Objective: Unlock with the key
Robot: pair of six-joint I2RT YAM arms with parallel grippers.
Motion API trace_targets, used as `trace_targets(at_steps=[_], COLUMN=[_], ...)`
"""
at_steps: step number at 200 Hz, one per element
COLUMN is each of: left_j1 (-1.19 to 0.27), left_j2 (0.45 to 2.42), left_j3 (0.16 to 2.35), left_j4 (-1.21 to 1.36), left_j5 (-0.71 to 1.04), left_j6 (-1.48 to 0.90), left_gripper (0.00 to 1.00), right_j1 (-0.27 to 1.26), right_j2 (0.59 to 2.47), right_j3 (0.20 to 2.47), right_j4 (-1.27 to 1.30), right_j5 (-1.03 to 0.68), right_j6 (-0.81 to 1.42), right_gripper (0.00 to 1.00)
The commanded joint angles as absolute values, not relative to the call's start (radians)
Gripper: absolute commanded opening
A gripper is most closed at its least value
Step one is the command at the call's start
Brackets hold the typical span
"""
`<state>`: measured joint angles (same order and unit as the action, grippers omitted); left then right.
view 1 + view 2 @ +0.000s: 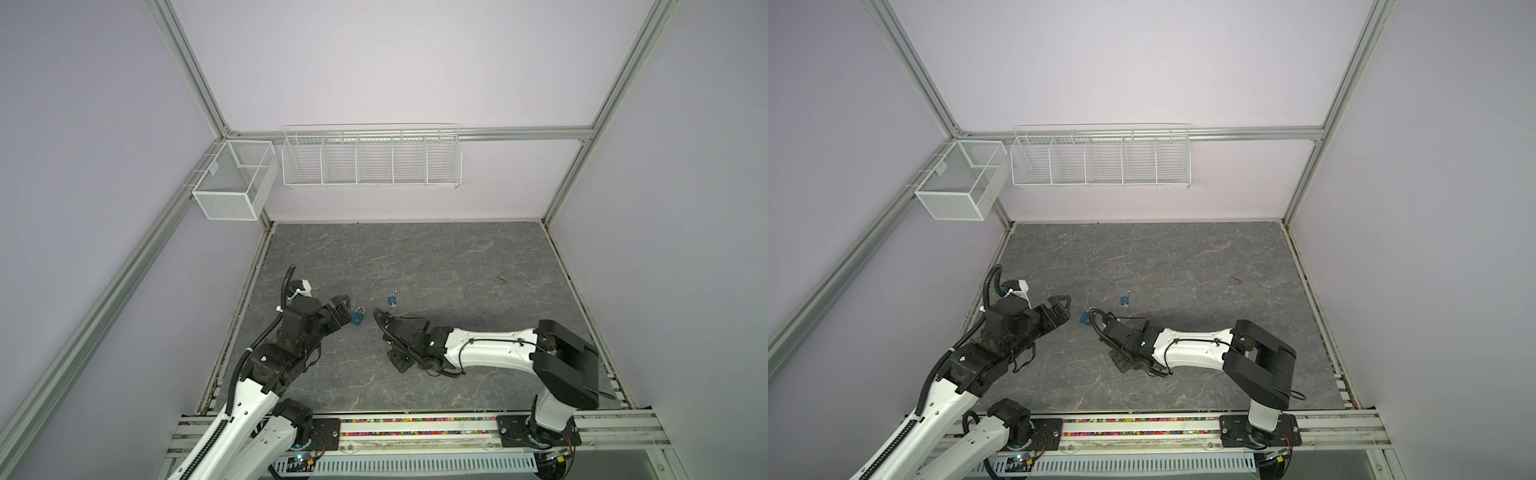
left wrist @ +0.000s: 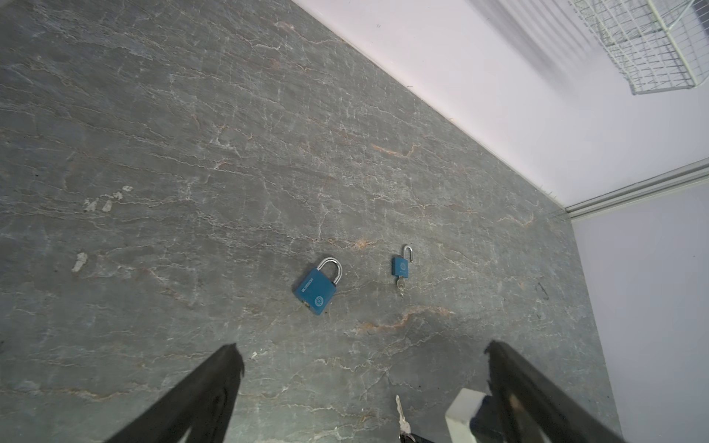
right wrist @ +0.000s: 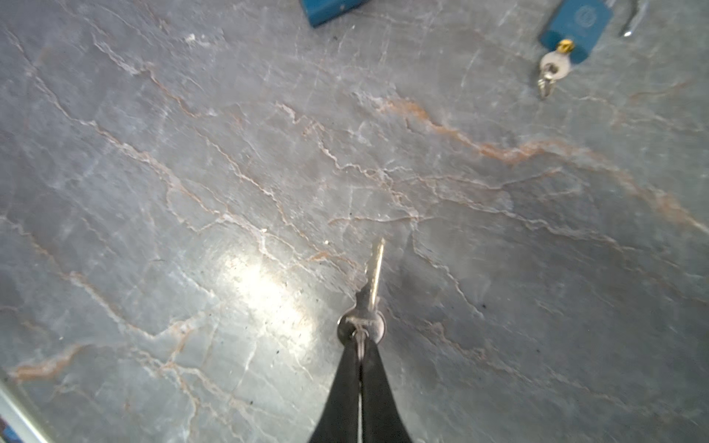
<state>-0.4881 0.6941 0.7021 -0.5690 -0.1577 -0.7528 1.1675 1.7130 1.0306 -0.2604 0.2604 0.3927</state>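
Note:
A larger blue padlock [image 2: 316, 287] lies flat on the grey table, its shackle closed; in a top view this padlock [image 1: 358, 316] sits just past my left gripper [image 1: 347, 311]. That left gripper [image 2: 362, 347] is open and holds nothing. My right gripper [image 3: 360, 337] is shut on the head of a silver key [image 3: 374, 276], whose blade points out over the table toward the padlocks. The key [image 2: 400, 416] also shows low in the left wrist view. The right arm [image 1: 486, 345] reaches in low from the right.
A smaller blue padlock [image 1: 392, 300] lies a little farther back, shackle open, with its own key [image 3: 552, 69] in it. A mesh basket [image 1: 232, 183] and a wire rack [image 1: 370, 162] hang on the walls. The grey stone-pattern table [image 1: 415, 257] ends at walls on three sides.

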Motion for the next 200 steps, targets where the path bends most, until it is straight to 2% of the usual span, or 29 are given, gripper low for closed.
trace_targets(at_steps=[1, 18, 91, 145, 159, 200], left_j1=[-0.482, -0.482, -0.511, -0.658, -0.685, -0.742], left_j2=[0.678, 0.683, 0.823, 0.963, 1.008, 1.109], left_j3=[0.718, 0.719, 0.716, 0.750, 0.767, 0.811], left_j4=[-0.532, -0.507, -0.321, -0.206, -0.190, -0.155], left_j5=[-0.120, -0.090, 0.112, 0.104, 0.109, 0.120], left_j6=[-0.779, -0.793, -0.836, -0.833, -0.834, -0.828], left_gripper=[0.99, 1.00, 0.82, 0.79, 0.75, 0.73], right_j1=[1.151, 1.140, 1.115, 1.115, 1.115, 1.116], right_j2=[1.638, 1.580, 1.390, 1.303, 1.295, 1.297], right_j3=[0.983, 0.955, 0.917, 0.914, 0.915, 0.926], right_j4=[-0.211, -0.200, -0.189, -0.155, -0.149, -0.132], right_j5=[0.308, 0.324, 0.325, 0.304, 0.300, 0.284], right_j6=[0.409, 0.406, 0.350, 0.320, 0.316, 0.308], right_gripper=[0.06, 0.06, 0.06, 0.06, 0.06, 0.06])
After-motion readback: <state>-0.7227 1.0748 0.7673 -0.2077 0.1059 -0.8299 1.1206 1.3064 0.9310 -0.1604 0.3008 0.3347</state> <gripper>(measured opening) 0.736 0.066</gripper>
